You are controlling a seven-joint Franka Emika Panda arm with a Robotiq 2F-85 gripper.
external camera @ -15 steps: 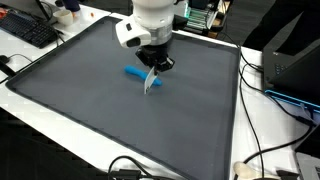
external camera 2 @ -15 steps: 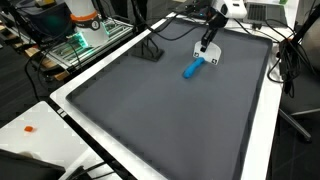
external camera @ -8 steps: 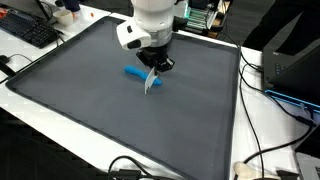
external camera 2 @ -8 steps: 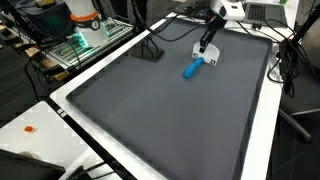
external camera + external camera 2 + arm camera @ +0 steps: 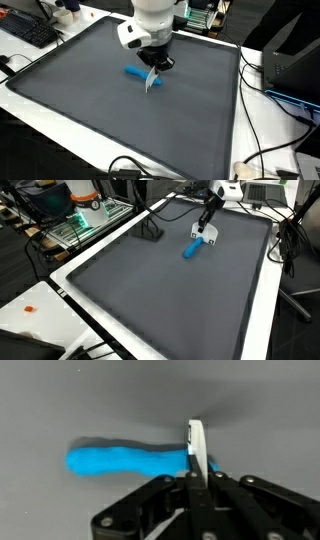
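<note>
A blue dough-like roll, with a thin white blade across it, lies on the dark grey mat (image 5: 80,100). My gripper (image 5: 193,468) is shut on the white blade, with the blue roll sticking out to the left in the wrist view. In both exterior views the gripper (image 5: 155,67) (image 5: 204,228) points down over the mat, with the blue roll (image 5: 133,72) (image 5: 188,250) beside it and the white blade (image 5: 152,84) (image 5: 211,241) below the fingers. I cannot tell whether the blade rests on the mat or hangs just above it.
The mat has a dark border (image 5: 70,290). A keyboard (image 5: 30,30) lies beyond one corner, and cables (image 5: 265,150) and a black box (image 5: 300,65) lie past another edge. A black cable (image 5: 150,230) reaches onto the mat. A small orange item (image 5: 30,308) lies on the white table.
</note>
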